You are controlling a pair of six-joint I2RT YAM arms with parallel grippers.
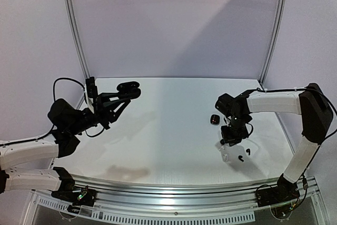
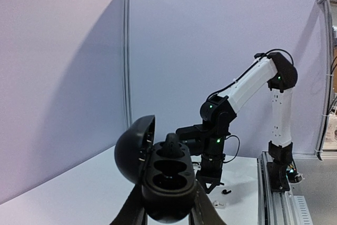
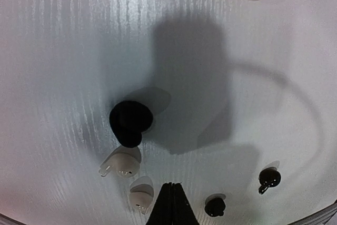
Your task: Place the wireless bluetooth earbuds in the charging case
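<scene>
Right gripper (image 3: 169, 192) pinched shut, nothing visible between its tips, with loose earbuds (image 3: 120, 163) just beneath it.
Left gripper (image 2: 168, 215) clamps the open black case (image 2: 166, 180), well apart from the right gripper. One slot seems filled, one bare; two white and three black earbuds wait on the table (image 3: 52, 51).

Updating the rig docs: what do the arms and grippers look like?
Left arm and right arm: white links, black joint housings, loose black cables. Left gripper and right gripper: black, slender fingers. Green lights on the right arm's joints.
</scene>
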